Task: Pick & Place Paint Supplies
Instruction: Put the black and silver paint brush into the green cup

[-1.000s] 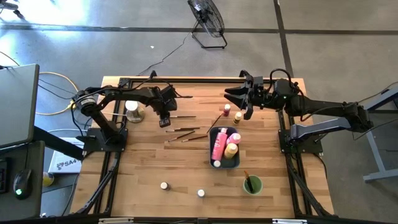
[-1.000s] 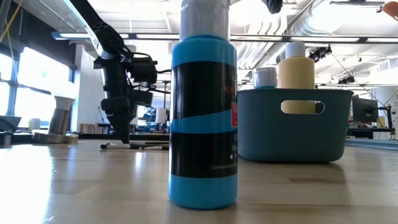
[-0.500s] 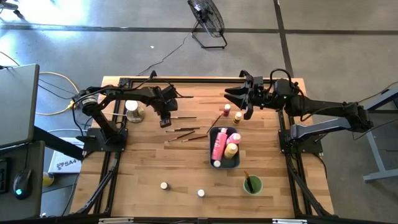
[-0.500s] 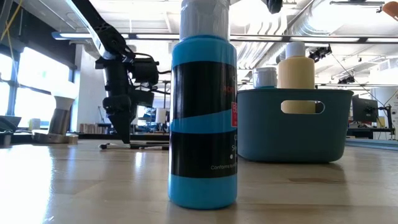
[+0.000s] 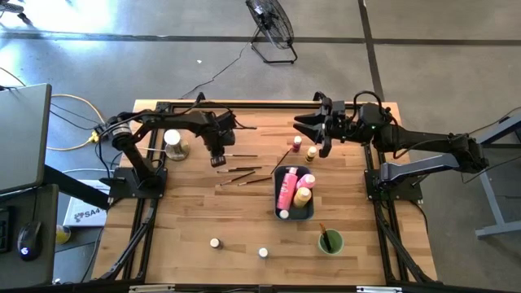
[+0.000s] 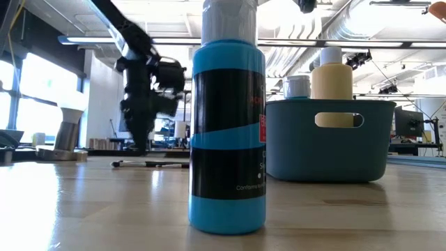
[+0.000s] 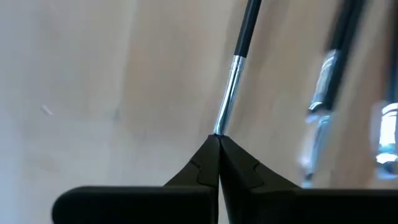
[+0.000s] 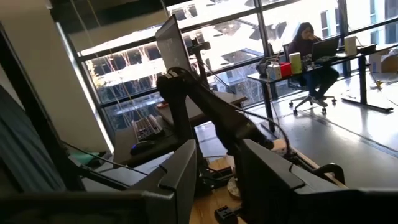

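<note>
My left gripper (image 5: 218, 156) is over the far left of the table and is shut on a thin paintbrush (image 5: 238, 153). Three more brushes (image 5: 241, 169) lie just nearer on the wood. My right gripper (image 5: 313, 128) is open and empty above the far middle of the table. Two small bottles (image 5: 298, 142) stand just below it. The blue-grey tray (image 5: 308, 213) holds a pink bottle (image 5: 286, 187), a yellow bottle (image 5: 302, 196) and a small jar. Two pale-capped jars (image 5: 215, 242) stand near the front. One, a blue bottle (image 6: 226, 132), fills the low view. My left gripper pinches the paintbrush between its two fingertips (image 7: 205, 163), at the end of the silver ferrule (image 7: 225, 112). The fingers hide the bristle end. The handle runs on away from the fingertips. The fingers come from above. I cannot tell whether the brush still lies on the table.
A round green cup (image 5: 330, 242) with a brush in it stands at the front right. A metal cup (image 5: 173, 144) stands at the far left beside the left arm. Another brush (image 5: 285, 158) lies by the tray's far end. Bare wood lies at the front left.
My left gripper has risen a little and shifted slightly toward the table's right, still shut. It is blurred in the low view.
</note>
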